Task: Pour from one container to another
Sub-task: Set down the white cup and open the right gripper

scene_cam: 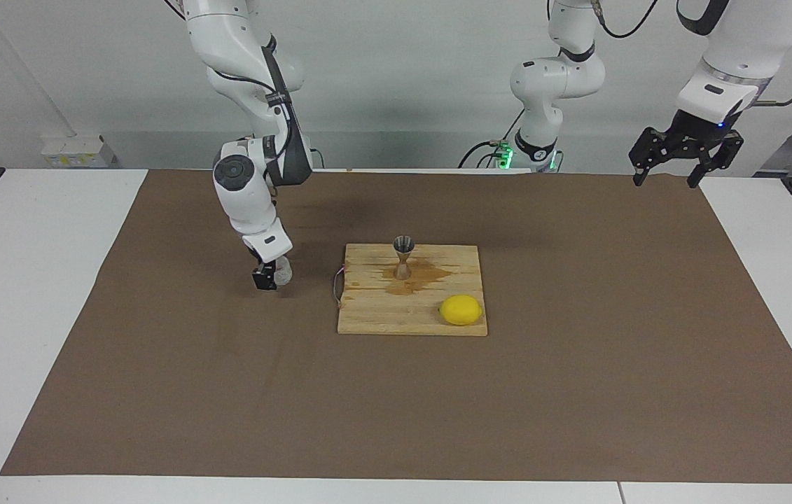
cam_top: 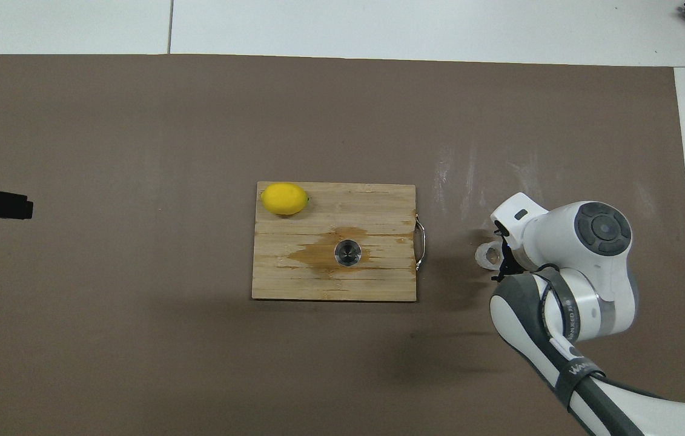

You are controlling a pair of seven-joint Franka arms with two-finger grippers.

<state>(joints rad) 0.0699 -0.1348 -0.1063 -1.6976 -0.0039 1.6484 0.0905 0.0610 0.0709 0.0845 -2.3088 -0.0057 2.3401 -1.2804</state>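
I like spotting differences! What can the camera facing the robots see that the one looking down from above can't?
Only the facing view shows both arms' upper parts, the wall, and the jigger's hourglass side. Only the overhead view shows straight into the jigger's mouth and the glass cup's round rim. Both show the cutting board, the lemon, the right gripper at the cup, and the left gripper waiting.

Partly legible grey lettering on the right arm's dark band (cam_top: 569, 321), wording unreadable; no other text

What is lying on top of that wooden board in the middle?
On the rectangular wooden board stand a silvery hourglass-shaped metal jigger, on a brownish wet stain, and a yellow lemon. The jigger's contents cannot be seen.
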